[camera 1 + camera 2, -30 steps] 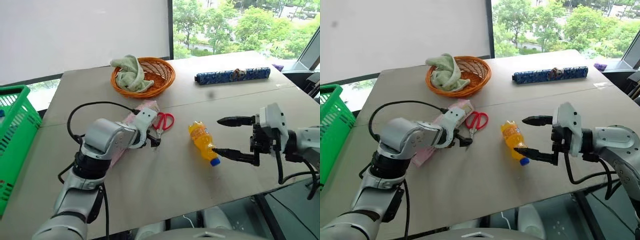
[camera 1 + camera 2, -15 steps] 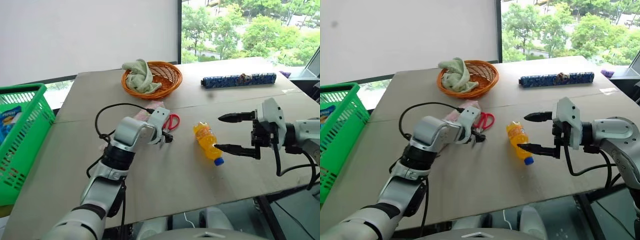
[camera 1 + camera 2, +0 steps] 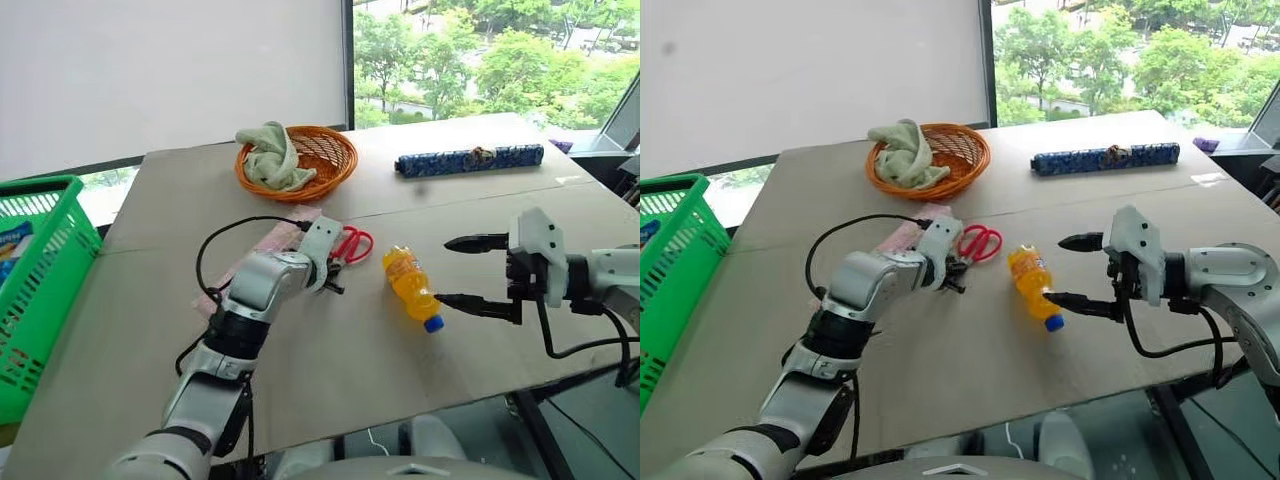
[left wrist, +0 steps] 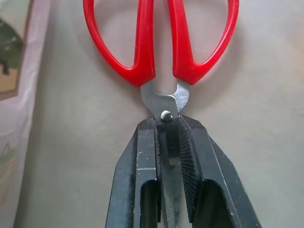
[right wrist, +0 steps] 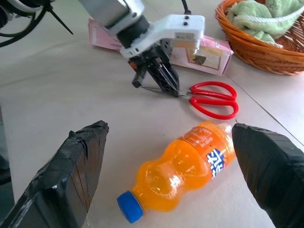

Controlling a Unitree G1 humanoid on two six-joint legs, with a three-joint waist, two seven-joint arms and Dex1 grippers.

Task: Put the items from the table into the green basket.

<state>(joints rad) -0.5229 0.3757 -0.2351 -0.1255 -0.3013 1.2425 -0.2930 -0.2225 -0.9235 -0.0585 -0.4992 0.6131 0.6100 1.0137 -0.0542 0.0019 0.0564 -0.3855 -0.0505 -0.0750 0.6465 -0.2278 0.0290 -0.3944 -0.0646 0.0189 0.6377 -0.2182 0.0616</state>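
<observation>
Red-handled scissors (image 4: 161, 42) are lying flat on the tabletop (image 3: 330, 380), just beside the pink floral box (image 3: 902, 233) and near the orange bottle (image 3: 410, 287). The left gripper (image 4: 168, 156) is clamping the closed blades just below the pivot screw, its fingers (image 4: 190, 156) pressing both outer edges while the handles are pointing away from it. The right gripper (image 5: 166, 180) is hanging with fingers spread wide above and to the right of the bottle, holding nothing. The blue patterned roll (image 3: 468, 158) is lying well apart at the far edge, beside the orange wicker basket (image 3: 320, 160). The green basket (image 3: 40, 290) is standing off the robot's left. Judged advice: lifting straight up is keeping the thin blades from slipping; swinging slowly leftward is guarding against the heavy handles twisting the grip.
</observation>
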